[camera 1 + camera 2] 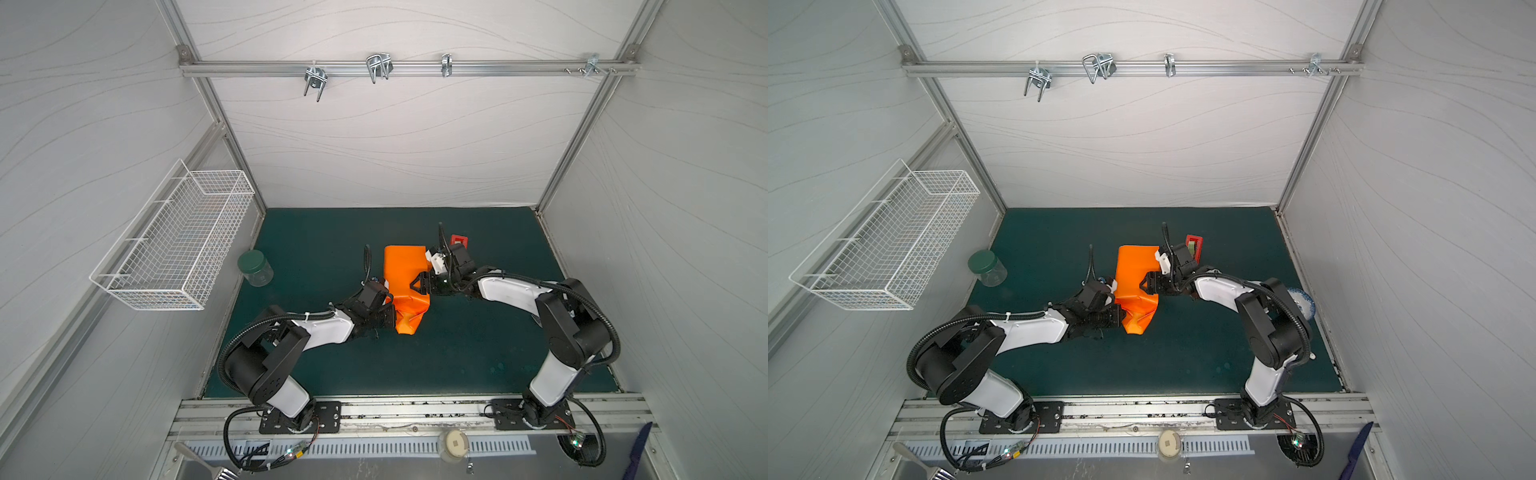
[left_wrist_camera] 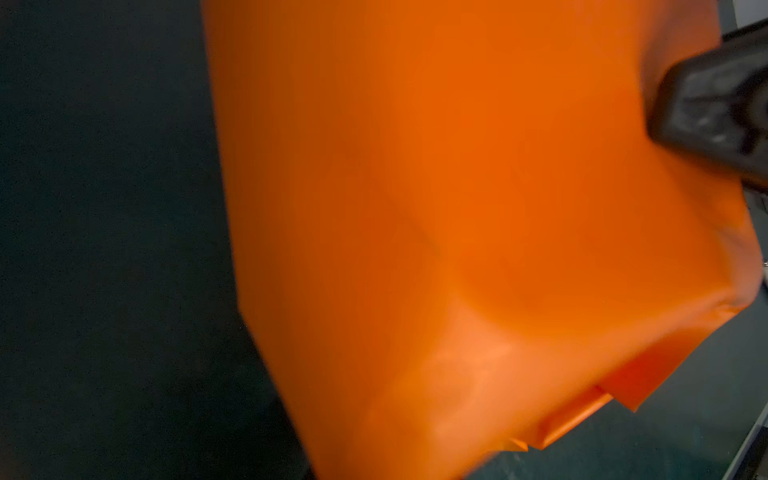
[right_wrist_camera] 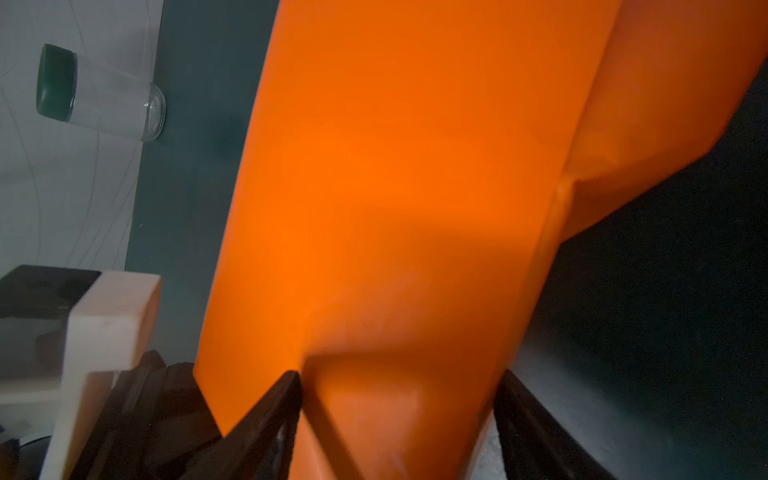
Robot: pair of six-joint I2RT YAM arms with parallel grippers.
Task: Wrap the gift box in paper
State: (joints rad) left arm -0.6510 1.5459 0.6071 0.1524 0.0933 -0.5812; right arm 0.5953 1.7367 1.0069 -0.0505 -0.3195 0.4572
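A: Orange paper [image 1: 405, 276], folded into a boxy shape: where is it?
B: Over the middle of the dark green table [image 1: 415, 365], in both top views. The gift box is hidden under the folds.
A: Nearest first. The left gripper [image 1: 390, 311]?
B: Against the paper's near left corner, where the sheet hangs creased. I cannot tell whether its fingers are parted or closed. Its wrist view shows mostly paper and table.
A: And the right gripper [image 3: 399, 415]?
B: At the paper's right side. Its fingers [image 3: 270, 411] stand wide, one on each face, clamping the wrapped paper between them.
A: Containers?
B: A clear glass jar [image 1: 257, 269] with a green lid stands upright at the table's left edge, and through the glass only table and wall show. Farther back, just behind the right gripper, a red tape dispenser [image 1: 1194, 245] carries something pale green. A white wire basket [image 1: 199, 249] hangs on the left wall, and through its mesh I see only wall.
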